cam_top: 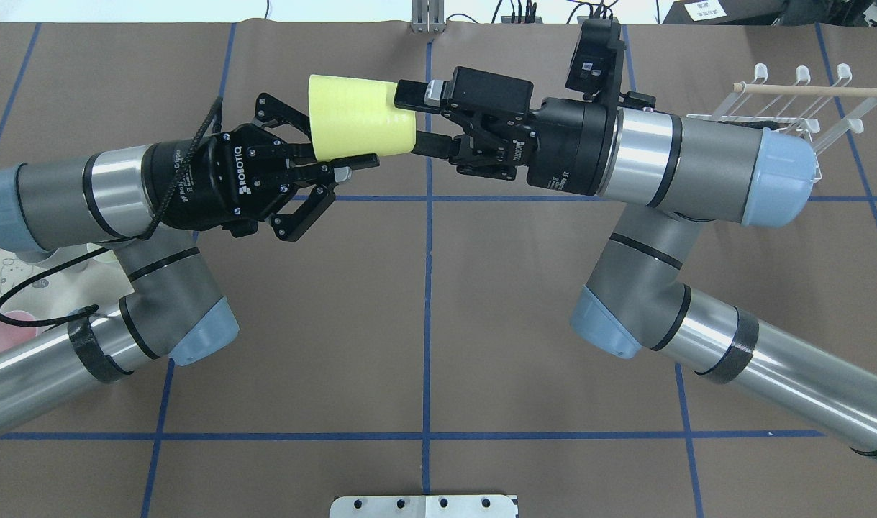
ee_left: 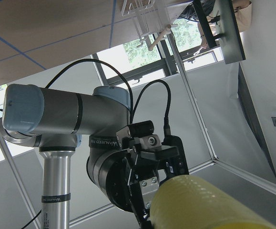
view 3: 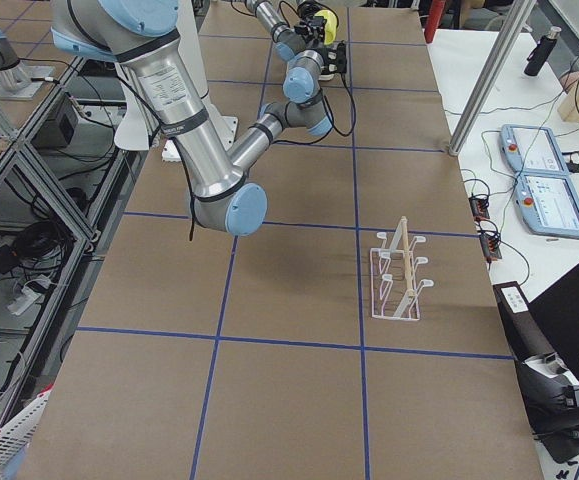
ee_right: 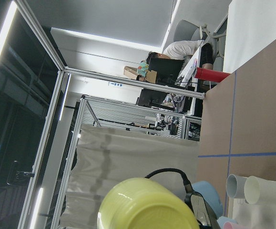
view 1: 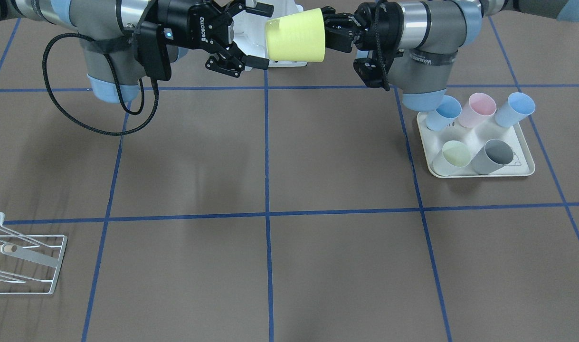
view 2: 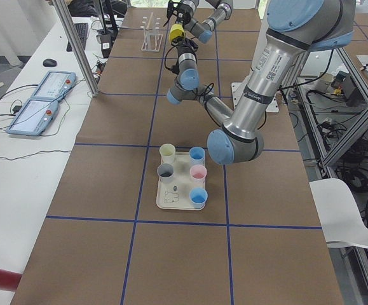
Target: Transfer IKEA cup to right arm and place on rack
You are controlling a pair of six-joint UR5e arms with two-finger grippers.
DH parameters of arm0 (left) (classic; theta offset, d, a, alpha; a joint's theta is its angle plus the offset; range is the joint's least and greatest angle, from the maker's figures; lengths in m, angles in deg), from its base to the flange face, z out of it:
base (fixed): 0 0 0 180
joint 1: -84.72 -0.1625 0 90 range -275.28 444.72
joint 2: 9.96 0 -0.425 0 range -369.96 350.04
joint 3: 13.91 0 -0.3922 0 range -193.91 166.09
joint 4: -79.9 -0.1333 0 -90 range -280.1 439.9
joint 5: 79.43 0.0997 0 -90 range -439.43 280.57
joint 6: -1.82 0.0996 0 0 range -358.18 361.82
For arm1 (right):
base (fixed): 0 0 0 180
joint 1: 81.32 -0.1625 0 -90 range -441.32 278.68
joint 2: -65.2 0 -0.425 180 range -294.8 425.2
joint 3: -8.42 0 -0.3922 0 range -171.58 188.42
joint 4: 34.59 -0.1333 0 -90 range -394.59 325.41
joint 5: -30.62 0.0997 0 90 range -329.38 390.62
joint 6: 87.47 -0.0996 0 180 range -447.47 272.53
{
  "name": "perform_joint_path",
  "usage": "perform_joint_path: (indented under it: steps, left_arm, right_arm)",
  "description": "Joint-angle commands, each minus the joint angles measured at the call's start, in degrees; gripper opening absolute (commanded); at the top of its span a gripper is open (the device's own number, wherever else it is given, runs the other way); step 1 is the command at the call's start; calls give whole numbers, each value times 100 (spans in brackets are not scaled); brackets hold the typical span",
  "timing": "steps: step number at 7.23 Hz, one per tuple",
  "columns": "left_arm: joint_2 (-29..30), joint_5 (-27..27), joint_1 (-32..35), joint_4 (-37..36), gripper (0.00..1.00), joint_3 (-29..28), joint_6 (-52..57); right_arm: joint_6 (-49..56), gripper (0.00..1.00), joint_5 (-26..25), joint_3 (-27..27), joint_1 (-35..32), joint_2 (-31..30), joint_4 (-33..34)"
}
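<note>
Overhead exterior: left gripper (cam_top: pixel 350 155) pinches the 9 o'clock rim of the cup (cam_top: pixel 359 119), likely light and slick; right gripper (cam_top: pixel 419 119), spread, should take its stiffer base.

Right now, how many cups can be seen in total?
6. One yellow cup is held in the air. Five stand on the tray: a blue cup, a pink cup, a second blue cup, a cream cup and a grey cup. None seems hidden.

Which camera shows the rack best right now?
Exterior right: the whole rack stands unobstructed. Overhead, the right arm hides part of it; front-facing crops it at the edge; exterior left shows it tiny and far; the left wrist catches a fragment; the right wrist, nothing.
</note>
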Motion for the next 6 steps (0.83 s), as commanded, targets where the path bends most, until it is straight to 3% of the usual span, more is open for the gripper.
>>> perform_joint_path:
  steps: [1,2,5,6]
  left_arm:
    - [7,0,-99,0,0,1,15]
    - [16,0,-99,0,0,1,15]
    - [34,0,-108,9,0,-25,32]
    - [25,0,-117,18,24,-43,59]
  right_arm:
    - [20,98,3,-8,48,7,0]
    - [20,93,11,-8,48,7,0]
    - [37,45,20,-8,66,-2,0]
    - [125,31,12,-8,75,-2,0]
